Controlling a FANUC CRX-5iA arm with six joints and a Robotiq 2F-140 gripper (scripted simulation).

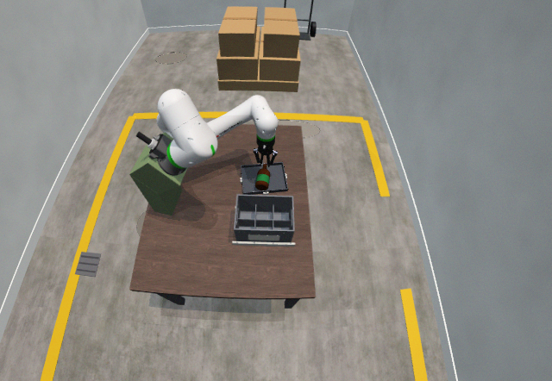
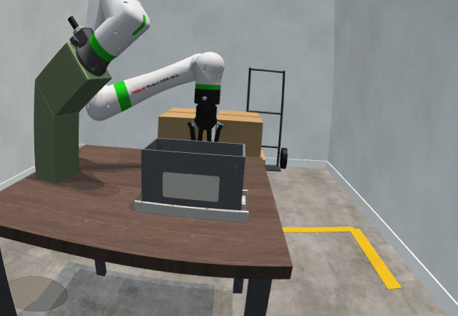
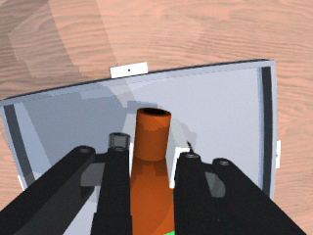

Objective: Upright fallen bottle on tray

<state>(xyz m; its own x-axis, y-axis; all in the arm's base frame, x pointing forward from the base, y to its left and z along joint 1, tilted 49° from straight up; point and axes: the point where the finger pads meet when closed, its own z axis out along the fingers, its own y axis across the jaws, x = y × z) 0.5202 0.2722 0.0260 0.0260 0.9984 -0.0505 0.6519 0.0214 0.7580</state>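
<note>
The brown bottle (image 1: pixel 263 179) (image 3: pixel 152 193) with a green band lies on its side on the tray (image 1: pixel 278 178) (image 3: pixel 220 105), neck toward the gripper. My gripper (image 1: pixel 266 164) (image 2: pixel 205 140) (image 3: pixel 151 131) points down, with its fingers on either side of the neck. It is shut on the bottle by the neck. The grey crate (image 1: pixel 241 235) (image 2: pixel 192 161) stands level on the table beside the tray. In the exterior view the crate hides the bottle, the tray and the fingertips. The fingers hide the bottle's sides in the wrist view.
The crate has several compartments. A pale strip (image 1: pixel 263 243) (image 2: pixel 190 211) runs along its near side on the wooden table (image 1: pixel 214 261) (image 2: pixel 111 227). The green robot stand (image 1: pixel 160 190) (image 2: pixel 55 139) is at the left. Stacked cartons (image 1: pixel 238 38) and a hand truck (image 2: pixel 265 112) are behind.
</note>
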